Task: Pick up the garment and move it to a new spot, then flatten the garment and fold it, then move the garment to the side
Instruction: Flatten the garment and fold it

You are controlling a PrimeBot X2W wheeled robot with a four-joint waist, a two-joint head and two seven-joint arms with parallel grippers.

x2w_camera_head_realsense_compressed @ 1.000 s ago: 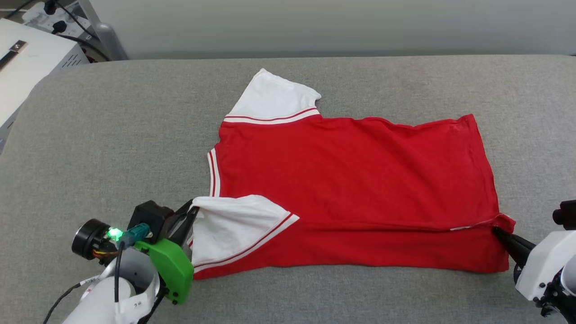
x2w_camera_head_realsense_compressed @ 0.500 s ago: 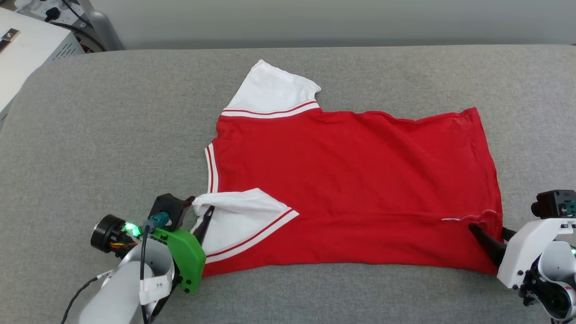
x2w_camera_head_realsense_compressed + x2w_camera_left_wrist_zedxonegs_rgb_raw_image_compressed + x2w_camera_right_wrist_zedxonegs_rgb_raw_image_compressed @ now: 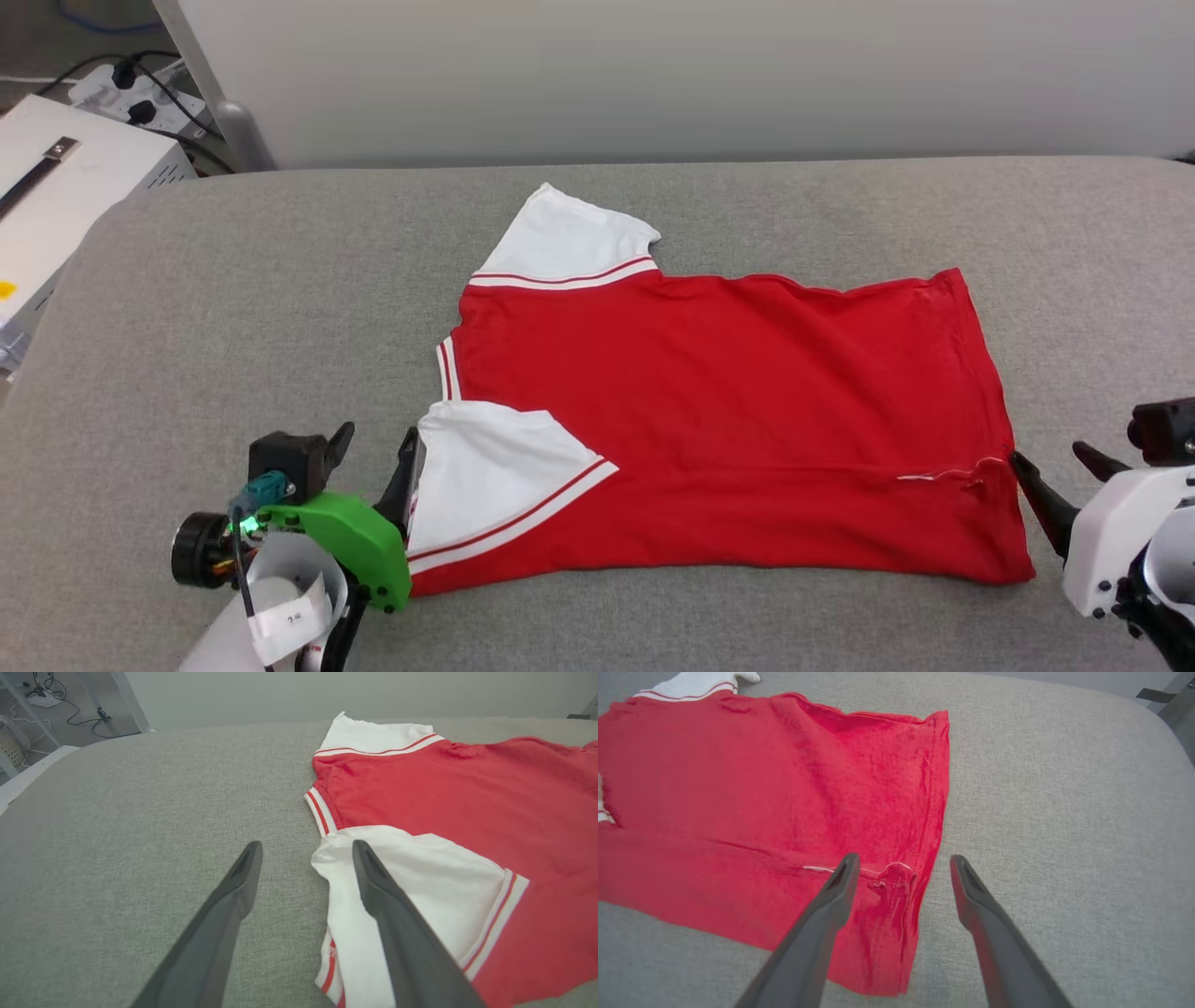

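One wide grey padded surface (image 3: 233,308) is stretching from left to right below a pale wall. The garment (image 3: 728,411) is lying on it, about in the middle from left to right, neck end to the left and hem to the right. Its red body is lying mostly flat with soft wrinkles, and its near edge is sitting folded over onto itself along a straight crease. At the far left, a white box (image 3: 56,187) is standing off the surface's edge, with a power strip (image 3: 121,79) and dark cables behind it.

The left gripper (image 3: 373,457) is hanging at the near left by the neck end, its two fingers spread wide and gripping nothing. In the left wrist view, the left gripper (image 3: 307,847) is straddling the sleeve's edge, one finger over bare grey cloth and the other over white fabric; I cannot tell whether it is touching. The right gripper (image 3: 1050,457) is sitting at the near right by the hem corner, jaws likewise wide apart and empty.

The far sleeve (image 3: 565,238) is pointing away, flat on the grey. The near sleeve (image 3: 485,467) is lying turned in over the red body, its striped trim running diagonally. A small bunched pucker (image 3: 896,877) is showing at the hem, just beside the right gripper's left finger.
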